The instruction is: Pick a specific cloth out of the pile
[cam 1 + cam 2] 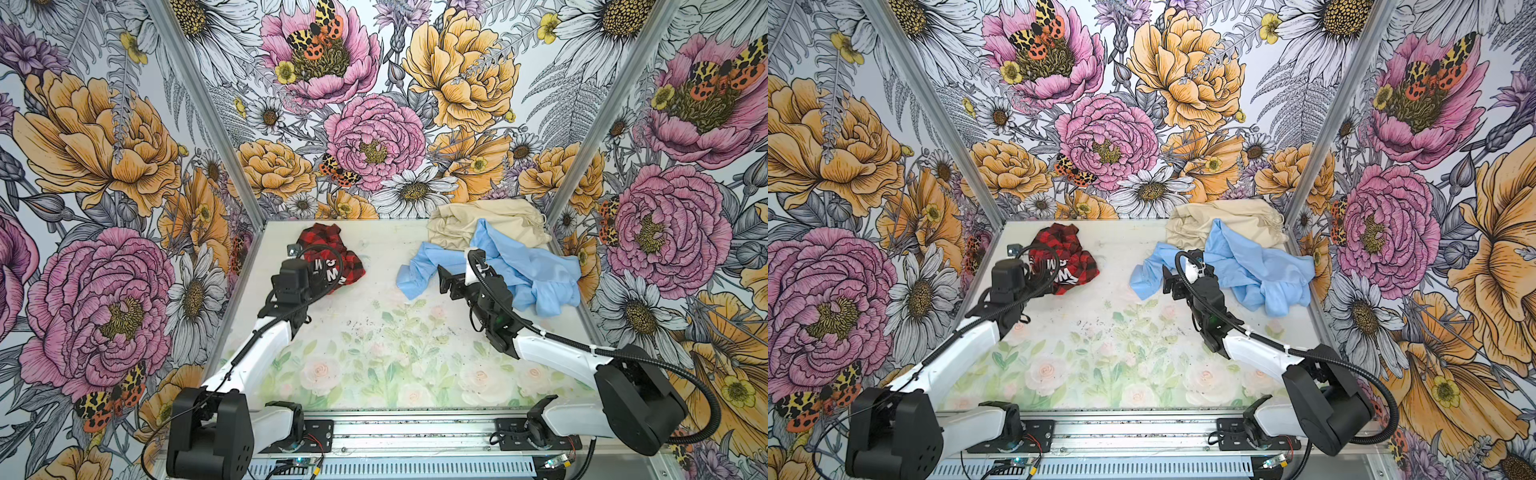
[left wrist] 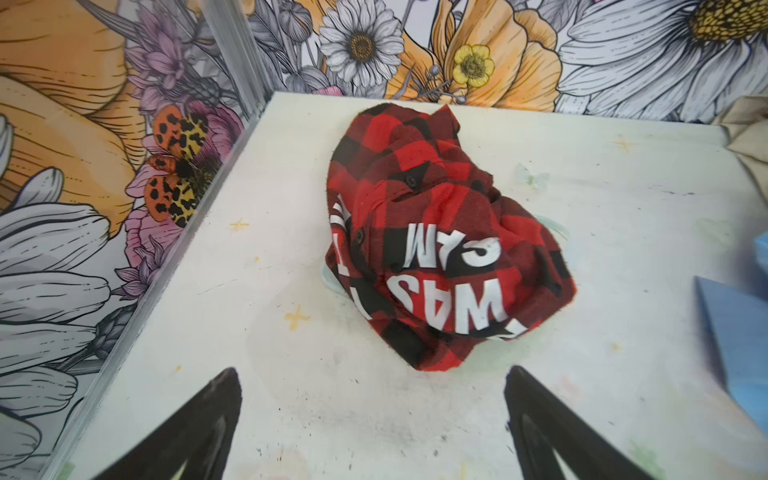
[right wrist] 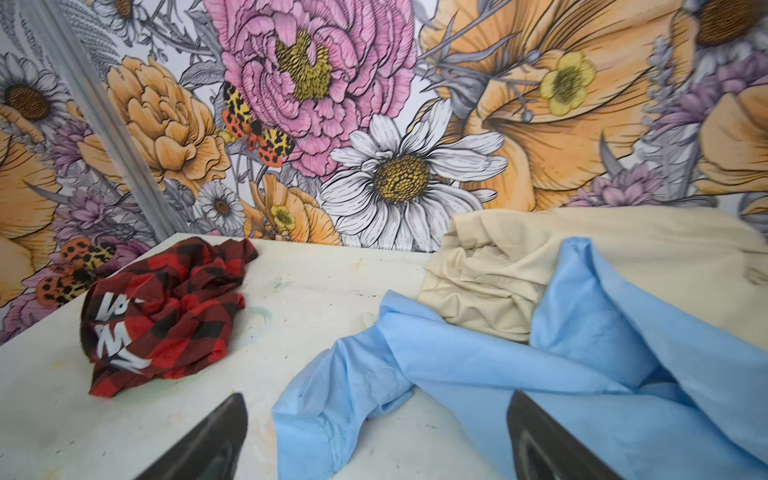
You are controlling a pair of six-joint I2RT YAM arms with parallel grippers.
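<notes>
Jaws of our left gripper (image 2: 372, 374) stand wide apart and hold nothing; the checked cloth (image 2: 436, 232) lies just ahead of them, untouched. We see that red and black cloth crumpled on the table (image 1: 386, 253) near the back left corner, white lettering facing up, well apart from the pile (image 1: 498, 249) at the back right. There the blue cloth (image 1: 540, 270) drapes over the front of the cream cloth (image 1: 469, 224). Our right gripper (image 3: 377, 397) is likewise spread and empty, hovering at the left end of the blue cloth
</notes>
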